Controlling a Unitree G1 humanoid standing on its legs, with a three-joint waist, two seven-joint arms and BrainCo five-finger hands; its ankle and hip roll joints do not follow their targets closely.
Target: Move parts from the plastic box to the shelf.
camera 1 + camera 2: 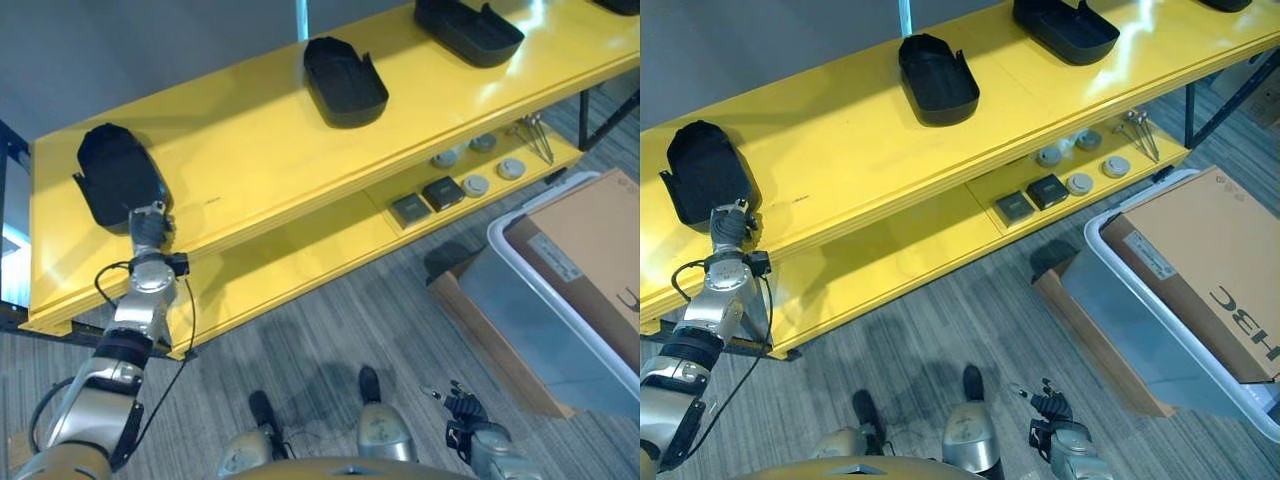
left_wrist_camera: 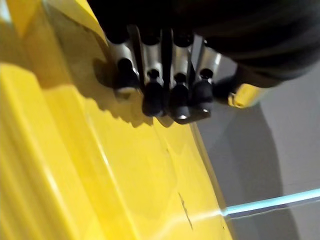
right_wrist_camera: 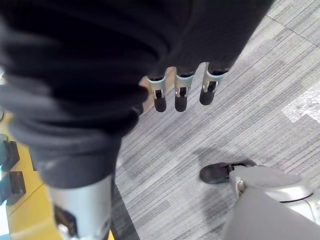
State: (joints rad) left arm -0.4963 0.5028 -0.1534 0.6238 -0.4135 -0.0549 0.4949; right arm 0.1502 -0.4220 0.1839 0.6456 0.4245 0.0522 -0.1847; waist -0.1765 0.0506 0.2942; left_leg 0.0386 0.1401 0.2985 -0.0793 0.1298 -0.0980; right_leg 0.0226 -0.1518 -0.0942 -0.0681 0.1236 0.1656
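Here the left robot hand (image 1: pixel 148 225) reaches up over the near edge of the yellow shelf (image 1: pixel 260 150) at its far-left end, right at the near rim of a black moulded part (image 1: pixel 115 172) lying on the top board. In the left wrist view the fingers (image 2: pixel 152 97) hang down together, dark tips just above the yellow surface; I cannot tell whether the thumb pinches the part's edge, so contact is likely but not confirmed. Judged from the task, this part is being set down or nudged square at the row's left end.

Three more black parts of the same shape, a middle one (image 1: pixel 344 80), a right one (image 1: pixel 467 30) and one cut off at the view's edge, sit spaced along the top board to the right, well apart. It looks like a row being filled, one station per part.

The right robot hand (image 1: pixel 466 408) hangs low near the floor on the right, fingers (image 3: pixel 180 95) relaxed and straight, carrying nothing.

The plastic box (image 1: pixel 560 305), the grey source bin, stands on the carpet at the right, with a brown carton (image 1: pixel 1200 260) resting in its top; no parts are visible inside from here.

On the lower shelf board: small dark square blocks (image 1: pixel 428 201), round grey discs (image 1: pixel 480 165) and metal rods (image 1: pixel 535 138). None block the top board. The shelf's near lip is the only thing the left arm must clear.
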